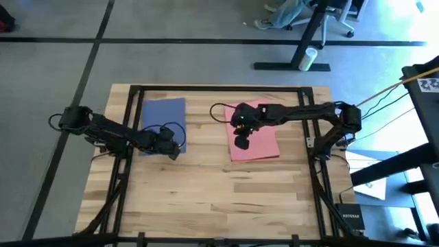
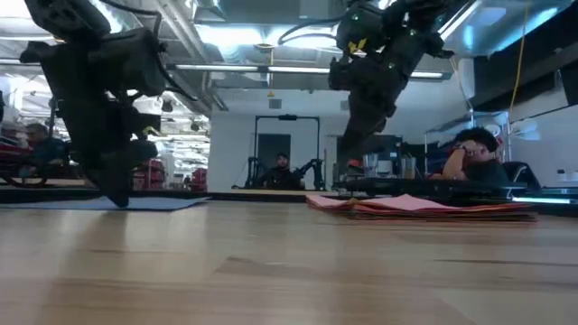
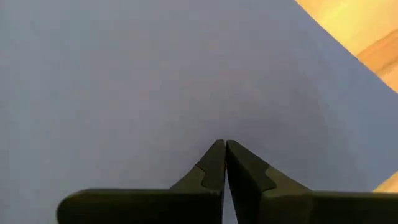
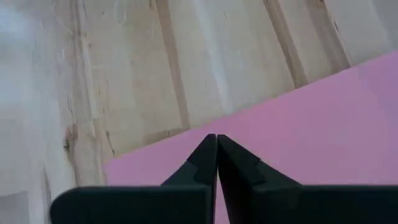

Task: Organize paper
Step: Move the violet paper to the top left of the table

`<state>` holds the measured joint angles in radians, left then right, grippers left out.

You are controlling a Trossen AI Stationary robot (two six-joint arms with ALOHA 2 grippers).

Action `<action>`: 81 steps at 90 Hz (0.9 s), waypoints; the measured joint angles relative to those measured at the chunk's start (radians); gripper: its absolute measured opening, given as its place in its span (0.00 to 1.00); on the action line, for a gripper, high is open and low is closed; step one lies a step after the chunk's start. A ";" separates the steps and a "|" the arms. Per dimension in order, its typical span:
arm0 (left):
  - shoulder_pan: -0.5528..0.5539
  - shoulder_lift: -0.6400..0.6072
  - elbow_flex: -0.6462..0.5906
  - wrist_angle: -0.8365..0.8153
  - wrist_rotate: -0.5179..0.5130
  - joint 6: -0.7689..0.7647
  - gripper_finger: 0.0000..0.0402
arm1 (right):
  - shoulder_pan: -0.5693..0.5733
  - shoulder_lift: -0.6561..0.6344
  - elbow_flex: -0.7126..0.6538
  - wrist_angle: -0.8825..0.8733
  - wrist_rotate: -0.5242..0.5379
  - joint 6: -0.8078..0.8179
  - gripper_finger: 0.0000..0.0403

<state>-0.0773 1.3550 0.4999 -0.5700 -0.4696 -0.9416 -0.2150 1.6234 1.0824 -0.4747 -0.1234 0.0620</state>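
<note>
Two lots of paper lie on the wooden table (image 1: 219,199): a single blue sheet (image 1: 164,113) flat toward the far left, and a pink-topped stack (image 1: 264,144) to its right, well apart from it. From table height, orange edges show under the pink sheet (image 2: 406,204). The left gripper (image 1: 173,149) is down at the near edge of the blue sheet, its fingers (image 3: 211,168) pressed together, tips meeting over the blue surface. The right gripper (image 1: 242,142) hangs over the left edge of the pink stack, its fingers (image 4: 205,163) likewise closed on nothing, clear of the paper. People sit at desks in the room behind.
</note>
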 joint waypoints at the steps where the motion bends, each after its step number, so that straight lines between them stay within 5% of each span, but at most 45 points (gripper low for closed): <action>1: 0.002 -0.003 0.000 0.000 0.002 0.011 0.00 | 0.000 0.000 0.000 0.000 0.000 0.000 0.00; 26: 0.066 -0.018 -0.001 -0.001 0.010 0.163 0.00 | 0.000 0.000 0.000 0.000 0.000 0.000 0.00; 81: 0.133 -0.016 -0.003 0.039 -0.002 0.210 0.00 | 0.000 0.000 0.000 -0.001 0.000 0.000 0.00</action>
<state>0.0559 1.3388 0.4973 -0.5308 -0.4714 -0.7321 -0.2150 1.6238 1.0824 -0.4761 -0.1231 0.0620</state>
